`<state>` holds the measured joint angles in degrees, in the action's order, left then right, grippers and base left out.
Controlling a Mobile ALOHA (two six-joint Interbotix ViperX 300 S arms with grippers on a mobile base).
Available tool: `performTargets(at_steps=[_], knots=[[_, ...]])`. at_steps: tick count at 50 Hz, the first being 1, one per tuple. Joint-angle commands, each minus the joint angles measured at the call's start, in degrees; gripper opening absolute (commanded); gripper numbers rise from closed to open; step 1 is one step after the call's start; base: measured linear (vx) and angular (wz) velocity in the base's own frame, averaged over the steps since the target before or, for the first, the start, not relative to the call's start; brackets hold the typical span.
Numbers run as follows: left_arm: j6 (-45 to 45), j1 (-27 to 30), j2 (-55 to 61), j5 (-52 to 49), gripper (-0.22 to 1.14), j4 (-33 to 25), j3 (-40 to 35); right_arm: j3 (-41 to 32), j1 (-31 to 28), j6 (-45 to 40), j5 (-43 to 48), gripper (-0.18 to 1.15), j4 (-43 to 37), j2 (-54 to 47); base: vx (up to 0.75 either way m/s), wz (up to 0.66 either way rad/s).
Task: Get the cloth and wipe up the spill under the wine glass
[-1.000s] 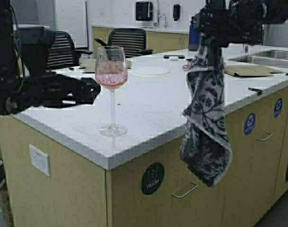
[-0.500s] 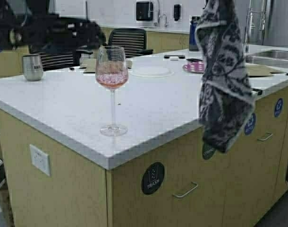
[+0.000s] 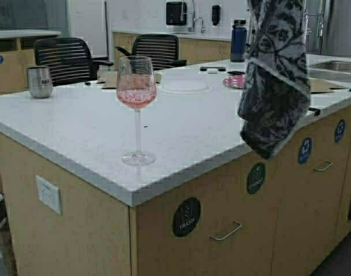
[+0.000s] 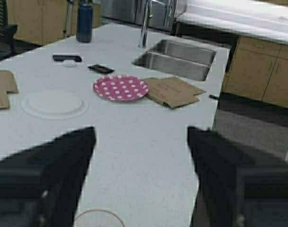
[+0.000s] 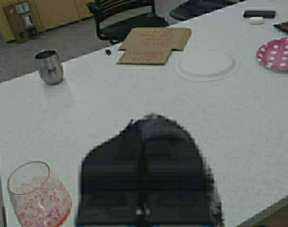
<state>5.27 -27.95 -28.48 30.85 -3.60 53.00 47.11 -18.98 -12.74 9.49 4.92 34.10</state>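
The wine glass, with pink liquid in its bowl, stands upright near the front of the white counter. No spill shows clearly around its foot. The dark patterned cloth hangs down from the top edge of the high view, over the counter's right side and clear of the surface. My right gripper is shut on the cloth's upper end, high above the counter, with the glass below it to one side. My left gripper is open and empty, high over the counter, with the glass rim just below it.
A steel tumbler stands at the counter's back left. A white plate, a pink dotted plate, flat cardboard and a sink lie farther back. A blue bottle and two chairs are behind.
Both arms rose out of the high view. The left arm lifted from beside the glass. The cloth was carried higher and a little to the right.
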Motion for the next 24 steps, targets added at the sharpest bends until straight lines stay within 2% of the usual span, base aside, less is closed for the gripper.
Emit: performTargets(at_steps=[1, 24], knots=[[-0.18, -0.09, -4.75, -1.76, 0.94, 0.09, -2.11, -2.20, -0.88, 0.18, -0.18, 0.06, 0.09, 1.93, 0.00, 0.00], [0.00, 1.67, -15.38, -5.10, 0.94, 0.00, -1.32, -2.81, -2.99, 0.18, -0.18, 0.06, 0.09, 5.36, 0.00, 0.00]])
